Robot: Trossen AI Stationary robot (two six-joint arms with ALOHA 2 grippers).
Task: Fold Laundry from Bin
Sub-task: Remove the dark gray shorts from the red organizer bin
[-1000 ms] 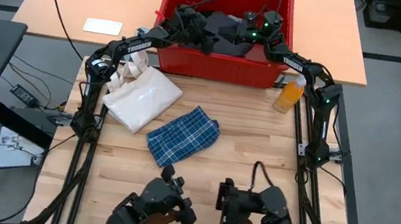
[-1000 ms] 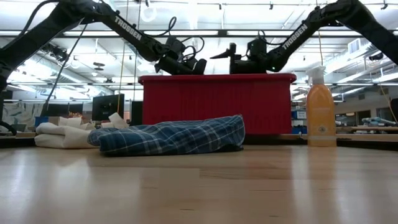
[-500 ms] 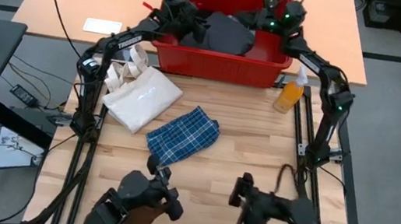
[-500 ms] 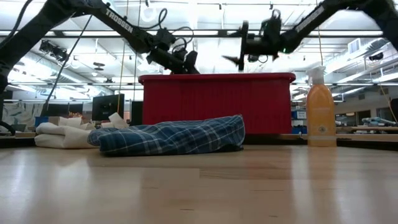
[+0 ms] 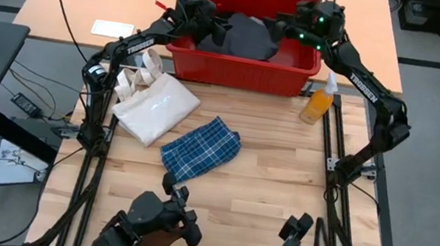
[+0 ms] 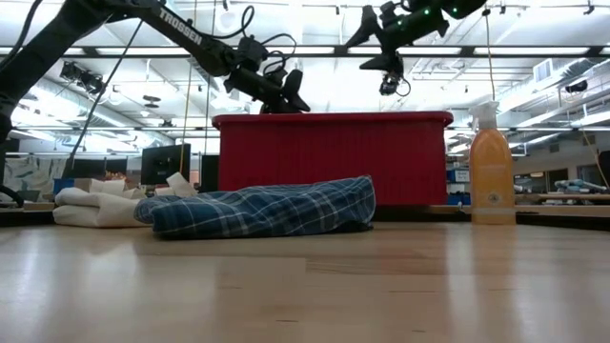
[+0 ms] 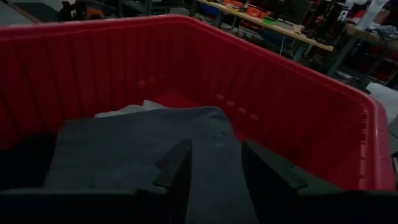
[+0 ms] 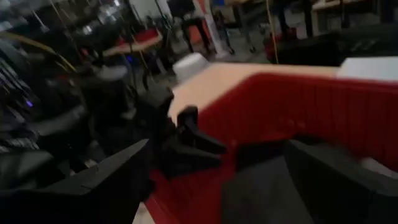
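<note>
The red bin (image 5: 239, 78) stands at the table's far edge, also in the low view as the bin (image 6: 334, 157). A dark charcoal-grey piece (image 5: 245, 36) lies humped in it over a paler piece (image 7: 144, 106). My left gripper (image 5: 206, 24) reaches in over the bin's left end and is shut on the charcoal piece (image 7: 124, 155). My right gripper (image 6: 374, 52) hangs open high above the bin's right half, with nothing between its fingers (image 8: 124, 174). A blue-and-white plaid shirt (image 5: 201, 148) lies folded on the table in front of the bin. My left gripper (image 7: 214, 171) has a bunch of the charcoal piece (image 7: 217, 186) between its two fingers, which come in nearly level from the bin's left end. One layer or several does not show. The rest of the piece lies on the heap in the bin.
A cream tote bag (image 5: 156, 107) lies left of the plaid shirt. An orange spray bottle (image 5: 319, 102) stands at the bin's right front corner. At the near edge sit two hand-held control arms, with a person's hand (image 5: 155, 243) on one.
My right gripper has risen out of the bin to well above its rim, rolling its wrist and staying open. My left gripper has drawn back a little toward the bin's far left end.
</note>
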